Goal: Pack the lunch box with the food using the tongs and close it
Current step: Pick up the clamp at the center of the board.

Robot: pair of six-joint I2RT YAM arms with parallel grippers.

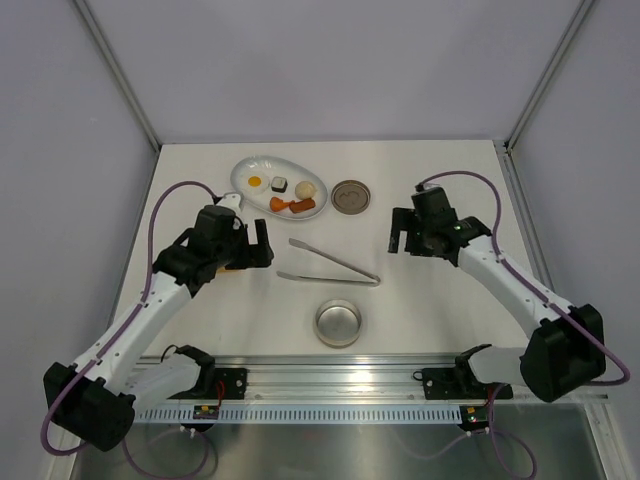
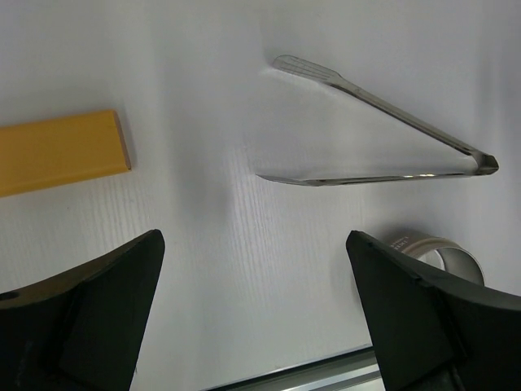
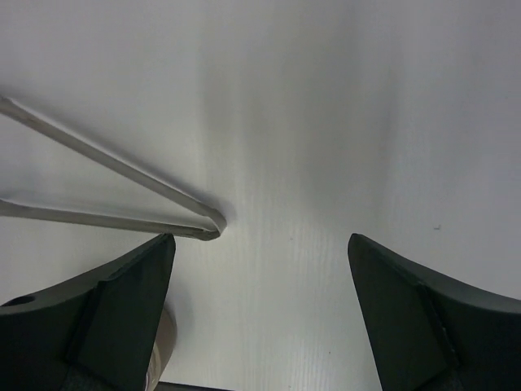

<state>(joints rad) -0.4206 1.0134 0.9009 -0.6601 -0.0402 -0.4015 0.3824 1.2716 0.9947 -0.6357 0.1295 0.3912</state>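
The silver tongs [image 1: 330,264] lie flat mid-table, joined end to the right. Nearer me stands the round steel lunch box [image 1: 339,322], with nothing inside that I can see. Its grey-brown lid [image 1: 351,196] lies apart at the back. The food sits on a white oval plate [image 1: 243,168]: fried egg [image 1: 255,181], sushi roll [image 1: 279,184], beige ball [image 1: 306,189], orange chunk [image 1: 277,203], sausage [image 1: 302,206]. My left gripper [image 1: 262,245] hangs open left of the tongs [image 2: 366,178], the tin [image 2: 444,254] well off to its right, nearer me. My right gripper [image 1: 400,232] is open just right of the tongs' joint [image 3: 213,224].
A yellow flat bar [image 2: 61,151] shows at the left of the left wrist view. The aluminium rail [image 1: 340,378] with both arm bases runs along the near edge. Grey walls enclose the table on three sides.
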